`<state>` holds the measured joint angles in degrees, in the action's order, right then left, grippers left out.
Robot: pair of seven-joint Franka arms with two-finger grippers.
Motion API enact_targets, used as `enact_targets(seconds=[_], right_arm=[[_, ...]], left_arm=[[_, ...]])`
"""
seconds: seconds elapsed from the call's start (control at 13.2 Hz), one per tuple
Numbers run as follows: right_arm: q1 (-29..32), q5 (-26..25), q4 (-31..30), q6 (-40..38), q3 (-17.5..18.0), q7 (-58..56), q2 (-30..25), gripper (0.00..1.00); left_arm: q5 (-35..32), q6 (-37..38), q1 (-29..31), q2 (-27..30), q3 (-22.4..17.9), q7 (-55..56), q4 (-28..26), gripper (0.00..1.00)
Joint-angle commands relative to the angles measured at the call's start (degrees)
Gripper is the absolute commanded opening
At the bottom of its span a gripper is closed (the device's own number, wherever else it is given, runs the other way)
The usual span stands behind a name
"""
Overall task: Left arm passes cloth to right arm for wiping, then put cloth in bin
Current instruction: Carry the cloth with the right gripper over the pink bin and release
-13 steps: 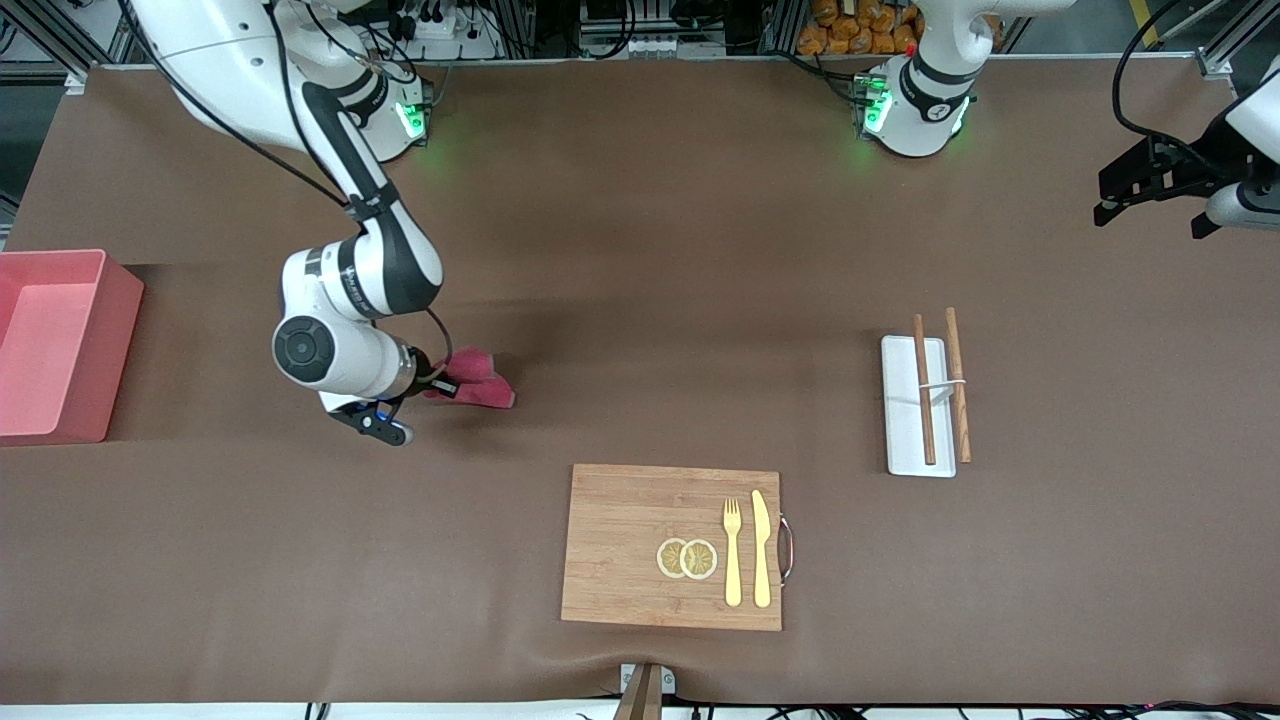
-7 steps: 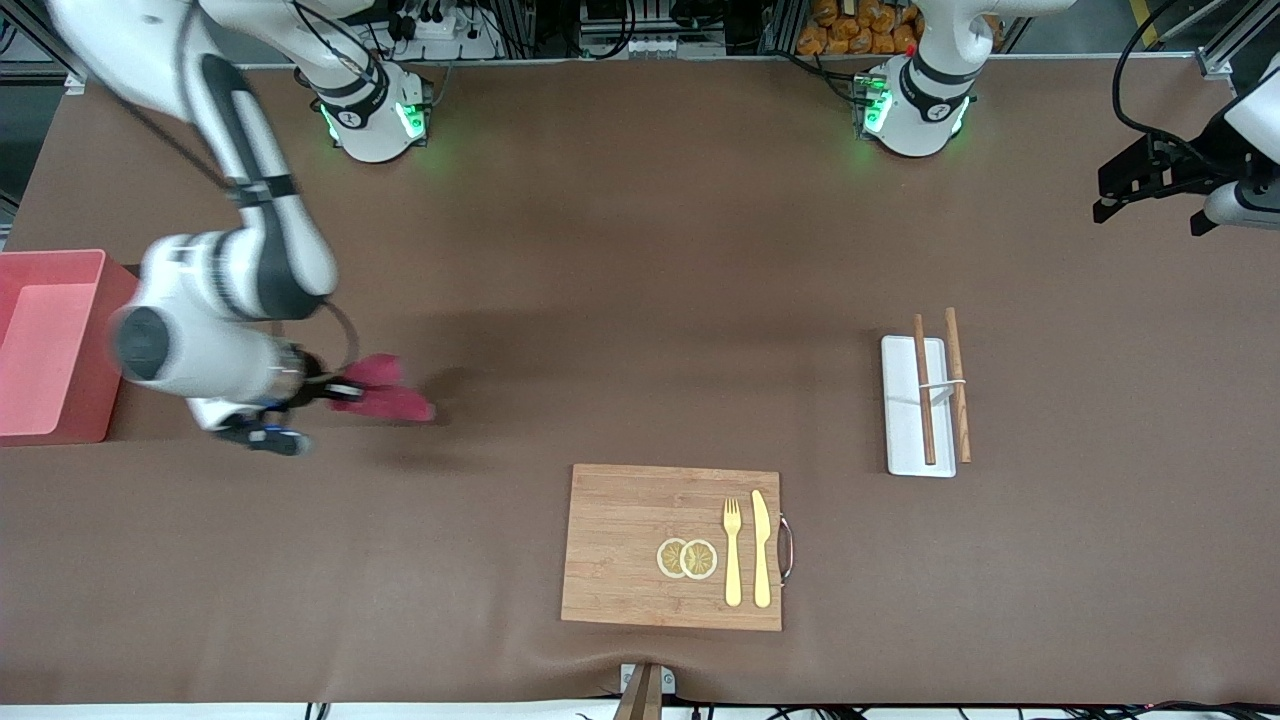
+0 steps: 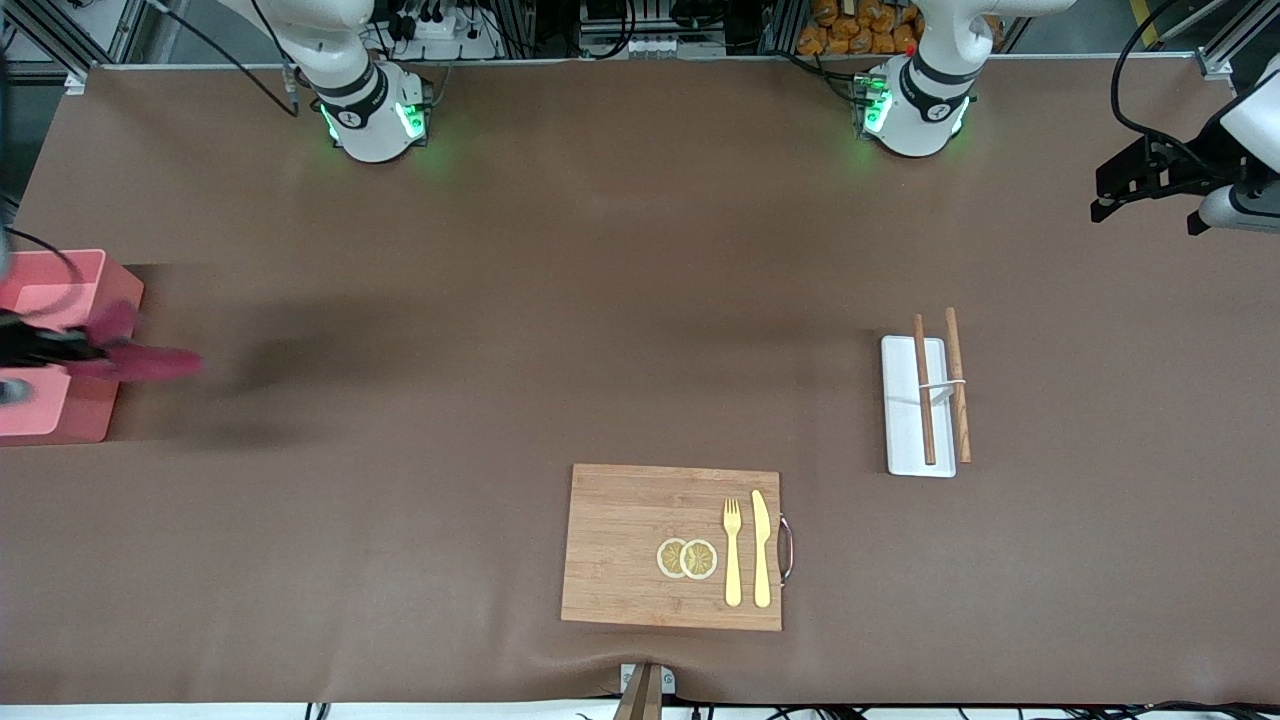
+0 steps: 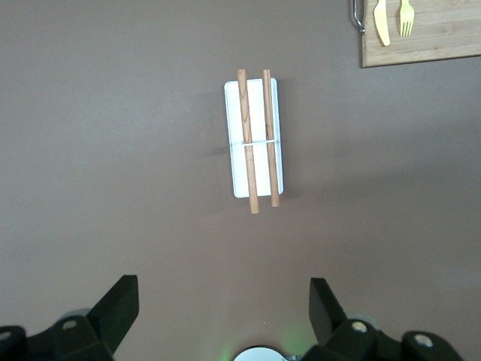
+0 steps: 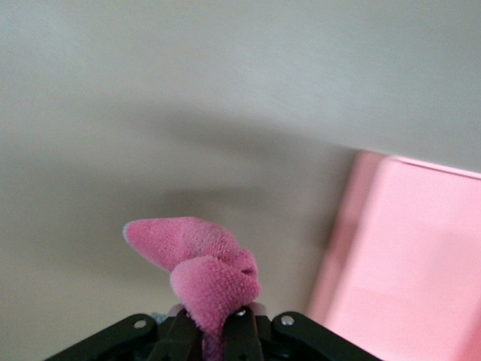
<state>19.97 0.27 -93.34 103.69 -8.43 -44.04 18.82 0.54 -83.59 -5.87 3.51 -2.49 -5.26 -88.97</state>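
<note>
The magenta-red cloth [image 3: 150,362] hangs bunched from my right gripper [image 3: 82,350], which is shut on it. The gripper is over the wall of the pink bin [image 3: 50,290] that faces the table's middle, at the right arm's end of the table. The cloth's free end sticks out over the brown table beside the bin. In the right wrist view the cloth [image 5: 203,263] is pinched in the gripper [image 5: 214,331], with the bin [image 5: 409,263] beside it. My left gripper [image 3: 1140,195] waits open and empty, raised at the left arm's end; it also shows in the left wrist view [image 4: 224,301].
A white tray with wooden chopsticks [image 3: 918,405] lies toward the left arm's end; it also shows in the left wrist view [image 4: 255,139]. A bamboo cutting board [image 3: 640,545] with a fork, knife and slices lies near the front camera.
My right gripper has swept with the cloth from the table's middle toward the right arm's end and is now at the bin's edge. The left arm has not moved.
</note>
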Motion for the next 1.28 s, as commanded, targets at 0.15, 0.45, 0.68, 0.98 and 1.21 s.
enact_targets(seconds=[0.15,0.45,0.68,0.98,1.21], right_arm=[[9.3,-9.3,8.3,6.3,1.2,-15.6,6.6,0.00],[16.0,-2.8,8.4,16.8,1.6,-24.1,18.4,0.18],[16.9,1.8,7.9,20.8,1.6,-27.7,20.1,1.00],[15.2,1.7,9.7,13.2,1.6,-26.0,17.8,1.00],[12.6,1.0,16.8,-1.6,1.5,-22.9,15.8,1.00]], left_arm=[[-1.0,1.1,0.0,-0.3,0.0,0.3,0.5,1.00],[-1.0,1.3,0.0,-0.7,0.0,0.3,0.6,1.00],[-1.0,1.3,0.0,-0.7,0.0,0.3,0.6,1.00],[-1.1,1.3,0.0,-0.8,0.0,0.3,0.6,1.00],[-1.1,1.3,-0.1,-0.8,0.0,0.4,0.6,1.00]])
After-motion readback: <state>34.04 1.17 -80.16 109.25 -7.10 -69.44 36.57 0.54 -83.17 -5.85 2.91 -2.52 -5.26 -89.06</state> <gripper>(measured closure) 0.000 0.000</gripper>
